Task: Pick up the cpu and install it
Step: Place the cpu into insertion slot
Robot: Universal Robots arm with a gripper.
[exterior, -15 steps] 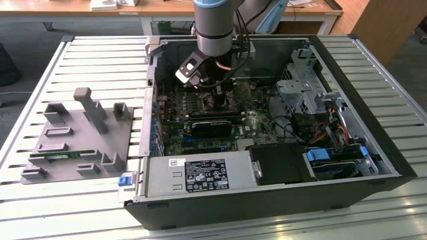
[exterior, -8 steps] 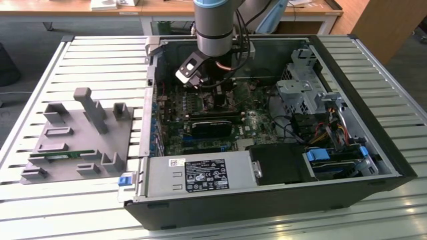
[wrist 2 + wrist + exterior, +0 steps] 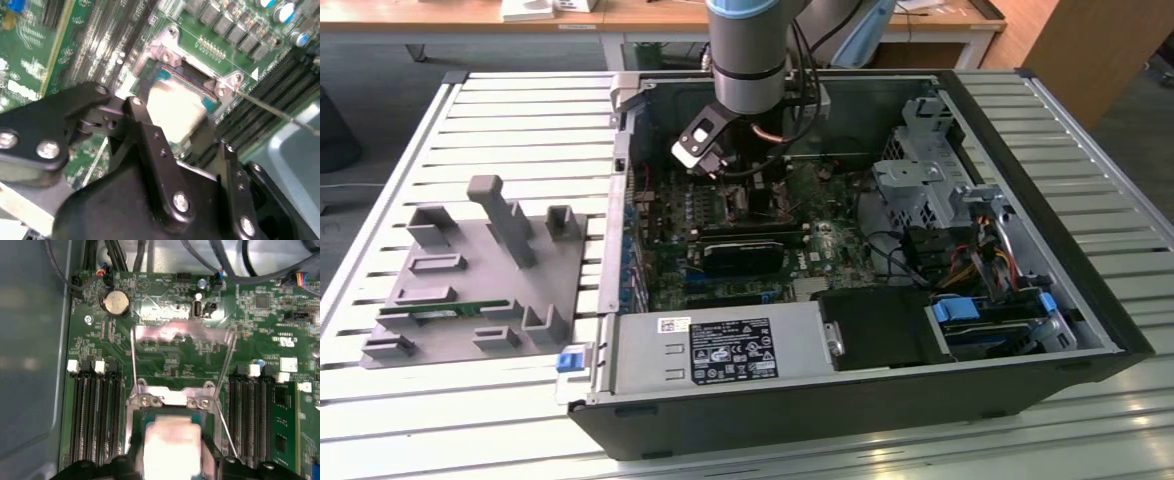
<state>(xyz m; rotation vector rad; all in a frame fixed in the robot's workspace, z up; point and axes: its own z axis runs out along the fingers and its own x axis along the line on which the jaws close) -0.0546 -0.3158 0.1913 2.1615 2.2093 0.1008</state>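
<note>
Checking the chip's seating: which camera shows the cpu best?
The second wrist view: the cpu sits between the pincer fingers over the socket. The first wrist view has the pincer overlapping it; in the exterior view the arm covers that spot.

The end effector (image 3: 172,456) grips the cpu (image 3: 171,439) over the socket (image 3: 172,399).

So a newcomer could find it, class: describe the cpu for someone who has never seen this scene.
Look inside the open computer case, at the green motherboard. Between the fingers of the gripper, at the metal-framed socket, is the cpu: a pale, flat square, unlike the long black memory slots flanking it.
</note>
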